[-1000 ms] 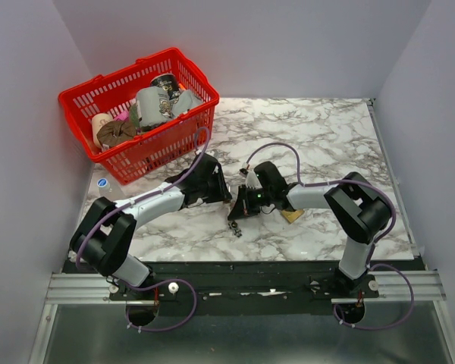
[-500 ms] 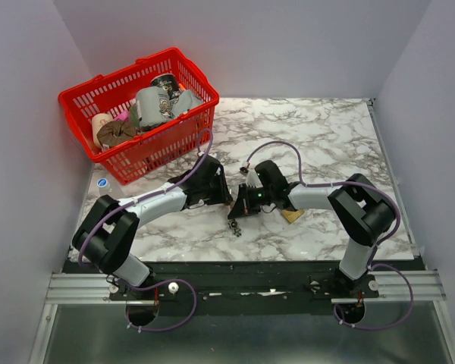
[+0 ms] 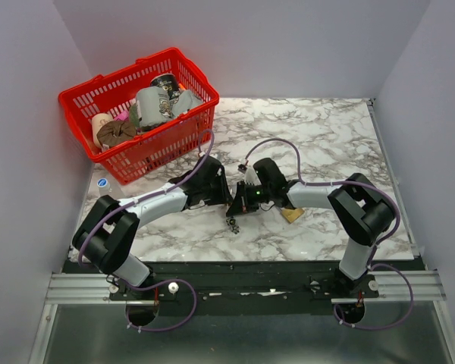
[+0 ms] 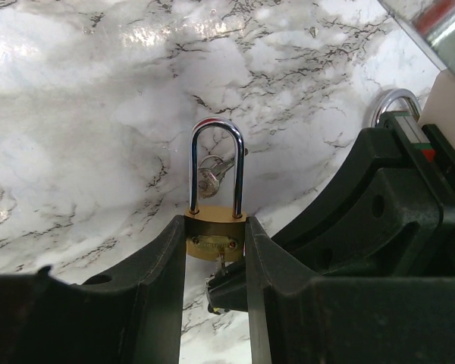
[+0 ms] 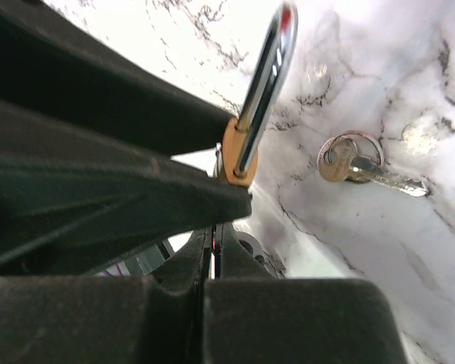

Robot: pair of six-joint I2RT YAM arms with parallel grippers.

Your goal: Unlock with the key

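Two claws are met at one brass padlock [image 4: 214, 241], which is taken as the reference for all positions. The padlock is pinched by its body between the fingers of the left claw [image 4: 214, 227]. The shackle [image 4: 194, 171] appears seated at both legs, so the lock is judged not yet opened.

The right claw [image 5: 214, 233] is pressed together just beneath the padlock's underside, with the key [image 4: 221, 264] nipped in it. Only a thin sliver of blade is seen, its tip at the keyway; the depth of entry cannot be told. A spare key on a ring [image 5: 347, 161] is noted on the bench [image 4: 76, 114] beyond the shackle end.

Recommended handling:
- The blade should be held in line with the keyway and pushed fully home before any turn.
- The turn should be made about the blade's own axis.
- The padlock body should be gripped firmly against twisting.
- The shackle end should be left unobstructed.
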